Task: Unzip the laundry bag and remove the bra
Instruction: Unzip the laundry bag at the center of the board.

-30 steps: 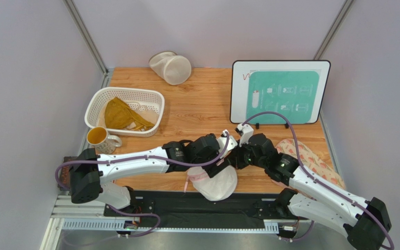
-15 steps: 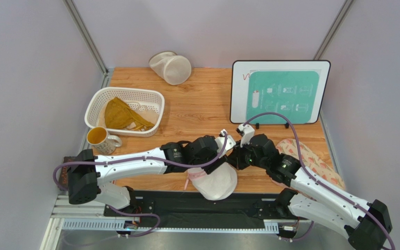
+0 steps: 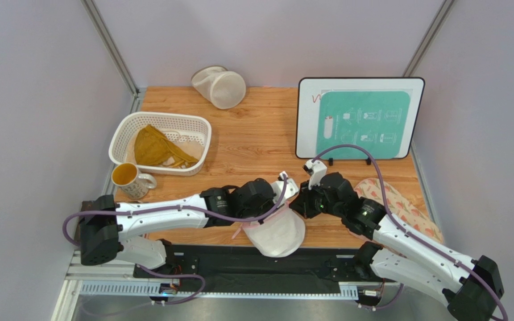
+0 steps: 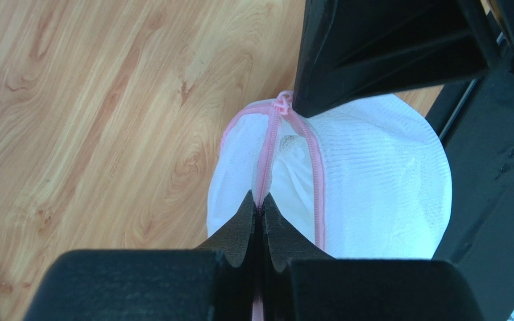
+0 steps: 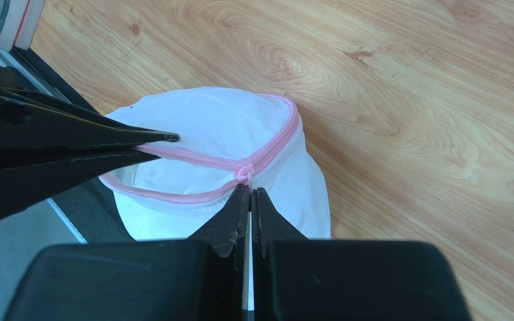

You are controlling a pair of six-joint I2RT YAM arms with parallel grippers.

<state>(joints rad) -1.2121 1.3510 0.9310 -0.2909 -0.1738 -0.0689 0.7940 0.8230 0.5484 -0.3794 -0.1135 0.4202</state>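
The laundry bag (image 3: pixel 278 235), a white mesh dome with pink zipper trim, sits at the table's near edge between both arms. My left gripper (image 4: pixel 261 208) is shut on the pink zipper edge (image 4: pixel 265 160) on one side of the bag (image 4: pixel 373 194). My right gripper (image 5: pixel 249 192) is shut right at the pink zipper pull (image 5: pixel 243 172) on the opposite side of the bag (image 5: pixel 219 127). The zipper is partly parted, and pale white fabric, the bra (image 4: pixel 292 157), shows in the gap. In the top view the left gripper (image 3: pixel 280 204) and right gripper (image 3: pixel 298 206) meet over the bag.
A white basket (image 3: pixel 122 130) holding a mustard garment (image 3: pixel 152 146) stands at the left, with a mug (image 3: pixel 127 175) before it. A cream cylindrical mesh bag (image 3: pixel 221 87) lies at the back. An instruction board (image 3: pixel 357 117) stands back right. Pink patterned cloth (image 3: pixel 404 204) lies under the right arm.
My left gripper has gone from open to shut on the bag's pink zipper edge, and the left arm has drawn slightly leftward. The right gripper has stayed shut in place.
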